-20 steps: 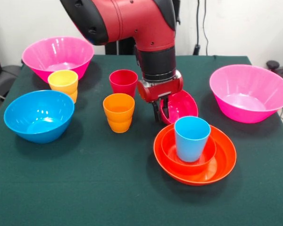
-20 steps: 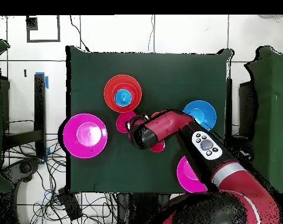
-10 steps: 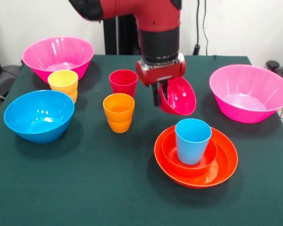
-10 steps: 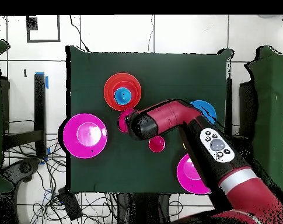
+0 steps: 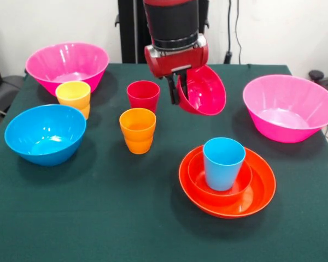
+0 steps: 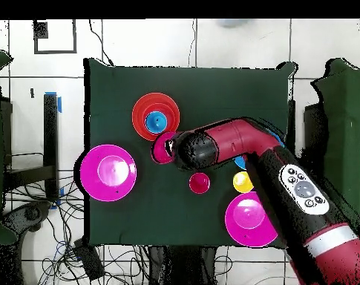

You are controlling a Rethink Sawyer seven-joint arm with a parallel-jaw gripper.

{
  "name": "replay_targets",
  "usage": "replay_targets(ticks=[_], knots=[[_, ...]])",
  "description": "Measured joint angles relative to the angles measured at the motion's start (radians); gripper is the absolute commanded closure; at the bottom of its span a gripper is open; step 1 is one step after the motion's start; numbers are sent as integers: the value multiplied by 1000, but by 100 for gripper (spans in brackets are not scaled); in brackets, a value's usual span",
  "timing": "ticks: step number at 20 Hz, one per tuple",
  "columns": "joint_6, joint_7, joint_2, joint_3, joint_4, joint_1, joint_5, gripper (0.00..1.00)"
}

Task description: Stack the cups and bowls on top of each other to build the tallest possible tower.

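Front view: pincer [image 5: 176, 90] clamped on the rim of the small glossy crimson plastic bowl [image 5: 203, 90], now lifted well clear of the green worktop [image 5: 98, 207], tilted, higher and slightly nearer than a second ago. Near right, the blue plastic cup [image 5: 223, 162] upright inside the small orange bowl [image 5: 199, 176], itself nested in the wide shallow orange bowl [image 5: 257, 188]. Red cup [image 5: 142, 95], orange cup [image 5: 137, 130] and yellow cup [image 5: 73, 97] loose at left, beside the medium blue bowl [image 5: 44, 134]. Large pink bowls far left [image 5: 66, 64] and right [image 5: 288, 106].

Overhead view: crimson bowl just beside the orange stack, not over it. Likely next: carrying it above the blue cup.
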Motion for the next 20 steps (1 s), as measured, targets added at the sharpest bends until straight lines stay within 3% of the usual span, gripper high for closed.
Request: replay_targets(ticks=[3, 13, 20], knots=[[5, -56, 18, 72, 1, -76, 45, 100], [1, -151, 69, 195, 5, -178, 80, 100], [-116, -151, 109, 284, 43, -222, 75, 100]])
